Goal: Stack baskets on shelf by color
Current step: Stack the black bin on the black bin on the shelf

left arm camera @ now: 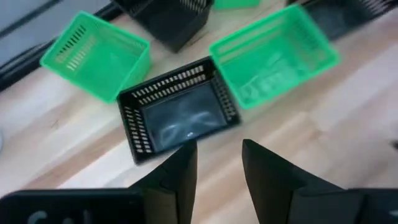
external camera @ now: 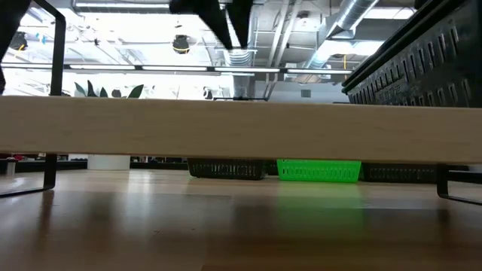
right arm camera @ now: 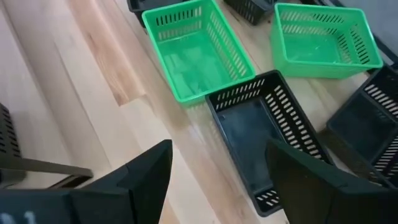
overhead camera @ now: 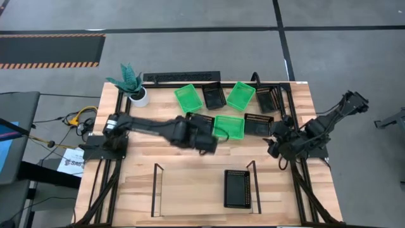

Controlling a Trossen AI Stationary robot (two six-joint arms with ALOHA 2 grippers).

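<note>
The high view looks straight down on the whole tabletop [overhead camera: 190, 180]. The low view sits at board level, looking under the shelf [external camera: 241, 135]. Both wrist views hover close above the baskets, sharing the middle green basket [left arm camera: 273, 56].

Little could be read. A white paper sheet [overhead camera: 71, 161] lying by the left arm's base at the table's edge carried dark printed letters, too small to make out for certain. The left wrist view showed faint pale marks on the gripper housing [left arm camera: 43, 218], cut off and unreadable. The baskets and shelf bore no legible labels.
</note>
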